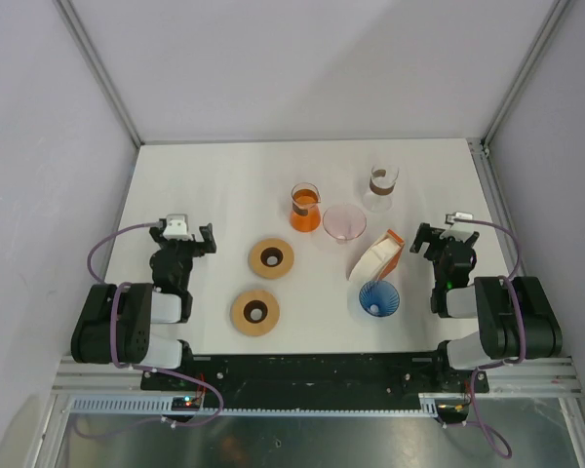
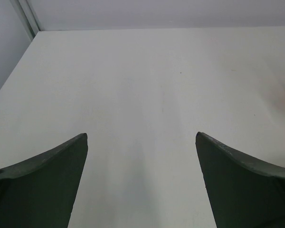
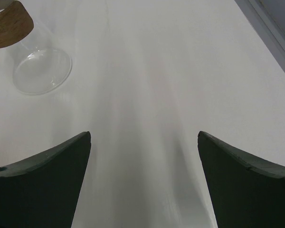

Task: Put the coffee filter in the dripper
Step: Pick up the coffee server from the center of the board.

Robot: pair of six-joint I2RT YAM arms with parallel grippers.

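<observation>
Top external view showed left claw [image 1: 183, 238] and right claw [image 1: 442, 238] both spread apart; the coffee filter [image 1: 372, 258] lay between the pink dripper [image 1: 344, 222] and blue dripper [image 1: 378, 297].

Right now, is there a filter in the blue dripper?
Empty: the blue dripper shows bare blue ribs inside, with no paper lining it.

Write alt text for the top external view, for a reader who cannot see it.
An open left gripper and open right gripper flank a white table. Between them: a white-and-orange coffee filter, blue dripper, pink dripper, orange beaker, clear carafe, two wooden rings.
</observation>
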